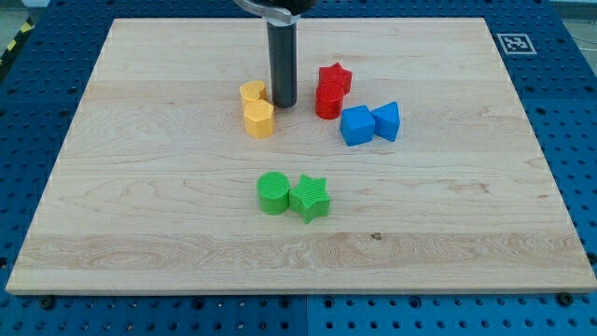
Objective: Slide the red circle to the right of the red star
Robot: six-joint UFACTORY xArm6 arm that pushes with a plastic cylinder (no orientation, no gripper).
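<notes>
Red star [335, 77] and circle [327, 101], yellow, blue, green blocks, pale wood board [140, 215].

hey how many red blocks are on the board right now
2. The red star sits right of my tip, toward the view's top; the red circle touches it just below. None seems hidden.

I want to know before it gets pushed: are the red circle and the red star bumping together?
Touching: the camera view shows the red circle pressed against the red star, no board showing between.
</notes>
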